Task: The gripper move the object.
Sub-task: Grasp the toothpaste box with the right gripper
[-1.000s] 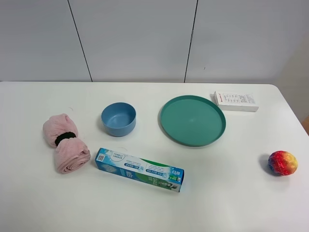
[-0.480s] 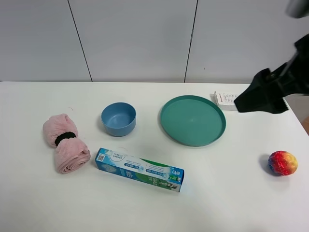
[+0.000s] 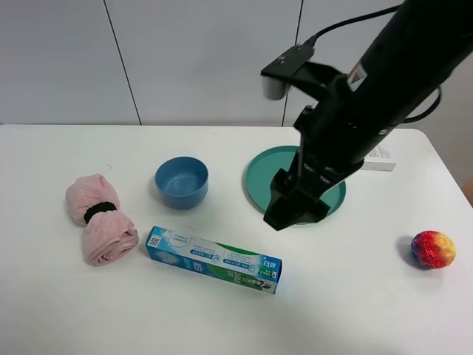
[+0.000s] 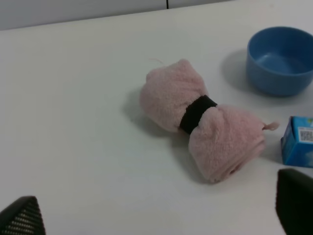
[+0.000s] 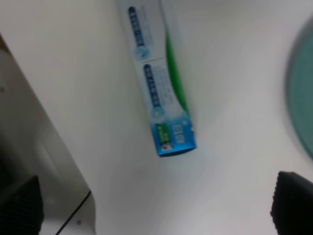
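The object, a long blue and white toothpaste box (image 3: 214, 260) with a green end, lies flat on the white table near the front. It also shows blurred in the right wrist view (image 5: 161, 88). My right gripper (image 3: 293, 211) hangs in the air above the teal plate's near edge, to the right of and behind the box. Its fingers stand wide apart and empty (image 5: 156, 203). My left gripper (image 4: 156, 215) is open and empty above the table, near the pink towel (image 4: 203, 120); the box's end (image 4: 299, 147) shows there. The left arm is out of the exterior view.
A blue bowl (image 3: 181, 182) stands behind the box. A teal plate (image 3: 260, 177) is partly hidden by the right arm. A pink rolled towel (image 3: 100, 218) lies at the left, a multicoloured ball (image 3: 432, 248) at the right, a small white box (image 3: 383, 157) at the back right.
The right arm came in from the right edge and swung left and forward, from over the small white box to over the teal plate's near edge. The objects have not moved.
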Controlling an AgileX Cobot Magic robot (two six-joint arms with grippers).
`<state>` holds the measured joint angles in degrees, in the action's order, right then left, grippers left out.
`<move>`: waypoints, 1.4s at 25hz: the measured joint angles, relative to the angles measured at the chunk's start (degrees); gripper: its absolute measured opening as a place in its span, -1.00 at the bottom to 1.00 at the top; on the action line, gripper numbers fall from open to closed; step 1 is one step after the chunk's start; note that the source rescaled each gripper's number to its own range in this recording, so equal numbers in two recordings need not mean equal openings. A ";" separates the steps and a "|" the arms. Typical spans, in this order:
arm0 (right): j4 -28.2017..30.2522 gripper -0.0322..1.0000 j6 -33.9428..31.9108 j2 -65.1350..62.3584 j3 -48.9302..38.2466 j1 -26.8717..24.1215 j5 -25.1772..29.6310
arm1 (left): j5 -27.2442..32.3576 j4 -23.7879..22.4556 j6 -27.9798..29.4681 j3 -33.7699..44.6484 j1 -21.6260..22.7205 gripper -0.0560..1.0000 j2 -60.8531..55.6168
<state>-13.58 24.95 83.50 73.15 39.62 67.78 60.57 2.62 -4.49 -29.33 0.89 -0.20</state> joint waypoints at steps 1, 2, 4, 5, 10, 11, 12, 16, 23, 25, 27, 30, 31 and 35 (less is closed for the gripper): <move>-0.33 0.75 0.00 1.49 0.23 0.46 0.14 | 0.00 0.00 0.00 0.00 0.00 1.00 0.00; -0.60 0.75 0.00 2.70 0.50 1.05 0.12 | 0.00 0.00 0.00 0.00 0.00 1.00 0.00; -0.68 0.75 0.00 5.36 1.25 2.02 0.12 | 0.00 0.00 0.00 0.00 0.00 1.00 0.00; -0.68 0.75 0.00 6.40 1.79 2.47 0.12 | 0.00 0.00 0.00 0.00 0.00 1.00 0.00; -0.49 0.75 2.00 12.24 4.46 5.19 0.15 | 0.00 0.00 0.00 0.00 0.00 1.00 0.00; -0.49 0.75 3.02 13.32 4.90 5.77 0.15 | 0.00 0.00 0.00 0.00 0.00 1.00 0.00; -0.44 0.75 4.21 14.11 5.42 6.49 0.15 | 0.00 0.00 0.00 0.00 0.00 1.00 0.00; 0.03 0.75 6.85 17.49 5.97 9.02 0.04 | 0.00 0.00 0.00 0.00 0.00 1.00 0.00; 3.15 0.75 5.06 24.64 6.73 10.03 -3.05 | 0.00 0.00 0.00 0.00 0.00 1.00 0.00; 4.24 0.75 3.63 27.01 7.98 10.03 -3.25 | 0.00 0.00 0.00 0.00 0.00 1.00 0.00; 5.36 0.75 2.28 28.96 9.38 10.03 -3.83 | 0.00 0.00 0.00 0.00 0.00 1.00 0.00; 5.60 0.75 2.01 31.17 10.48 10.04 -4.47 | 0.00 0.00 0.00 0.00 0.00 1.00 0.00; 5.60 0.75 1.96 31.81 10.48 10.10 -4.54 | 0.00 0.00 0.00 0.00 0.00 1.00 0.00; 5.78 0.75 1.83 34.15 10.48 11.12 -4.58 | 0.00 0.00 0.00 0.00 0.00 1.00 0.00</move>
<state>-7.80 26.78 117.65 83.63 50.74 63.20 60.57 2.62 -4.49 -29.33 0.89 -0.20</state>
